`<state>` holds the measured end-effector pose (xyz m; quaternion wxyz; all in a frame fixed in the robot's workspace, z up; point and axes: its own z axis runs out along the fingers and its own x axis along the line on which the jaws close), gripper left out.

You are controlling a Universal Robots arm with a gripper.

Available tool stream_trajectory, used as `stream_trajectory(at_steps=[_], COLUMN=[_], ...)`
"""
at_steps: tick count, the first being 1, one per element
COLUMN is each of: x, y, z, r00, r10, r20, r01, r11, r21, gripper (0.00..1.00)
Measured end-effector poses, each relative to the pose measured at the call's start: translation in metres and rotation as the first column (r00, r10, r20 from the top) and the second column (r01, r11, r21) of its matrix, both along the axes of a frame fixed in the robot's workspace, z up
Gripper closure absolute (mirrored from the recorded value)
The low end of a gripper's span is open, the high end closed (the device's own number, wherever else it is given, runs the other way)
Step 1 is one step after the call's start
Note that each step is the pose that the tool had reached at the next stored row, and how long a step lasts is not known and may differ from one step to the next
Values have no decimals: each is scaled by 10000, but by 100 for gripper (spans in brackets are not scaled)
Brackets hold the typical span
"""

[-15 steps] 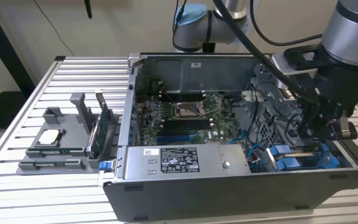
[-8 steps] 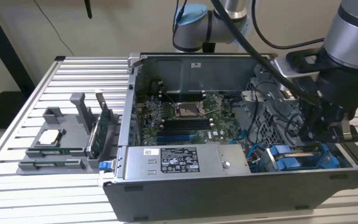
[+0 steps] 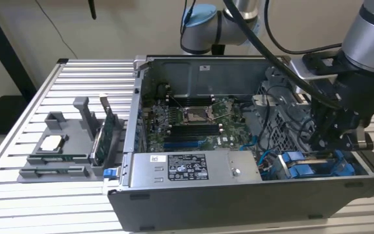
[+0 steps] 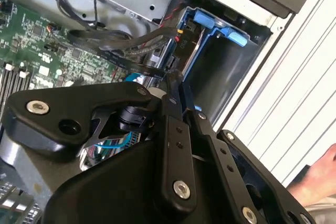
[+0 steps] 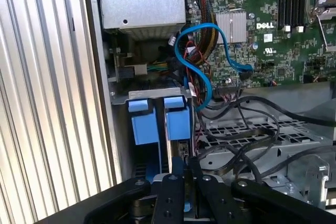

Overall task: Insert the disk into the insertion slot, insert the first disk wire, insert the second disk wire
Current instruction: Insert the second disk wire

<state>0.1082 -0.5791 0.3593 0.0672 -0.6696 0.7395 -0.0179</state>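
In the exterior view the gripper [image 3: 327, 146] hangs inside the open computer case [image 3: 252, 204], directly above the disk [image 3: 313, 165] seated in the insertion slot [image 3: 362, 168]. In both wrist views its fingers [image 5: 176, 174] sit pressed together against the disk's [image 5: 178, 124] edge; whether they grip anything cannot be told.

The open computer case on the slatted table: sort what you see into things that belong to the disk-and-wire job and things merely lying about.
Belonging to the job:
- blue-framed silver disk, standing in its bay
- dark grey insertion slot
- black wire connector at the disk's end
- black gripper, at the disk

Lying about:
- green motherboard
- grey metal box with sticker
- grey parts tray outside the case
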Motion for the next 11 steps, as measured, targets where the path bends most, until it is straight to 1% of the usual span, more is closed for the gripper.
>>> stream_trajectory(at_steps=[1, 6, 11], x=[-1, 0, 0], y=[1, 1, 1], z=[-5, -6, -16], r00=[10000, 10000, 10000], r10=[0, -1, -1], r20=[-24, -28, -50], r01=[0, 1, 1], r11=[10000, 10000, 10000], r21=[-2, -2, -2], gripper=[84, 84, 84])
